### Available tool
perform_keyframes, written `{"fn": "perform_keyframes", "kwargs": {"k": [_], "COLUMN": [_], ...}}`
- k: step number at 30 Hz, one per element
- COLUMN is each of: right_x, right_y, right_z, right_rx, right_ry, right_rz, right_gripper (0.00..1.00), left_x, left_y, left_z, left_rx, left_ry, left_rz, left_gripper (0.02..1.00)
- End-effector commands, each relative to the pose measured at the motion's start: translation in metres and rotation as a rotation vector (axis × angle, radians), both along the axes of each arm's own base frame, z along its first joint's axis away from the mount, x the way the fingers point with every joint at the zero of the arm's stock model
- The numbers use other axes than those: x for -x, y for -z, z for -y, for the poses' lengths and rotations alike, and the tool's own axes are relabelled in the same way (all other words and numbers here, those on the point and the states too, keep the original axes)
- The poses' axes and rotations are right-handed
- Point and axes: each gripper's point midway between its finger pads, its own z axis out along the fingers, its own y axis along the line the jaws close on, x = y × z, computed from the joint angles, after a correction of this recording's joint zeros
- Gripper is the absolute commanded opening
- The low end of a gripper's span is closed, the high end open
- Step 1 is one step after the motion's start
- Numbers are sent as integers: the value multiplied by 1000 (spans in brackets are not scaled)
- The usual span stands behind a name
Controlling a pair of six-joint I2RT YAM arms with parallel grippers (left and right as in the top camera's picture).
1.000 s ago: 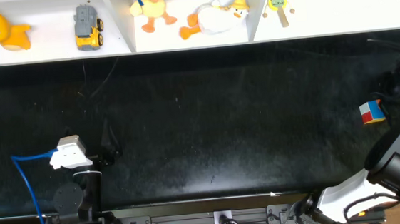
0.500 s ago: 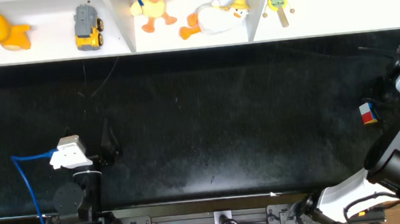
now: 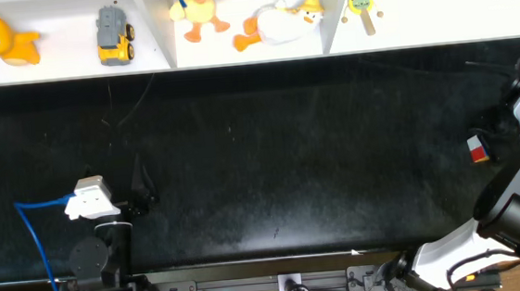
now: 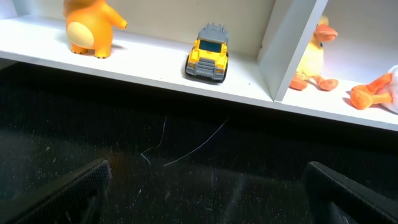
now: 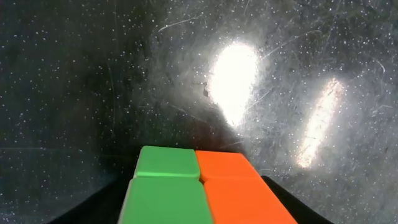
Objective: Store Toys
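Right wrist view has the right arm's fingers (image 5: pixel 93 211) closing on the cube (image 5: pixel 205 186), green and orange faces showing, over the desk (image 5: pixel 93 74) near its right edge. It looks rigid, light and slick, so flat opposite faces suit gripping. Left fingers (image 4: pixel 74 186) stand wide, empty.

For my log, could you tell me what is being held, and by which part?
Nothing yet: the right pincer is closing on the colourful cube from two opposite sides; the left pincer holds nothing.
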Motion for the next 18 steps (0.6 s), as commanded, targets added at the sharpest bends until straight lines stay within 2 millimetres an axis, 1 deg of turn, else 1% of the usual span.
{"fn": "perform_keyframes", "kwargs": {"k": [1, 5, 7, 11, 14, 16, 18], "right_x": [5, 4, 2, -5, -13, -23, -35], "right_y": [5, 2, -1, -15, -33, -49, -68], "right_z": [-3, -4, -3, 2, 5, 5, 3], "right_rx": [-2, -11, -11, -3, -1, -18, -40], "right_ry": [-5, -20, -24, -27, -36, -65, -109], "right_rz": [-23, -25, -24, -12, 4, 34, 75], "right_gripper": [619, 601, 553, 476, 411, 362, 242], "left_x": [0, 0, 0, 0, 0, 0, 0], "left_y": [0, 0, 0, 0, 0, 0, 0], "left_z": [1, 1, 1, 1, 1, 1, 1], "left_rx": [-1, -1, -1, -1, -1, -1, -1], "left_ry": [0, 0, 0, 0, 0, 0, 0], "left_rz": [6, 6, 6, 6, 6, 6, 6], "left_gripper": [998, 998, 998, 998, 998, 998, 998]}}
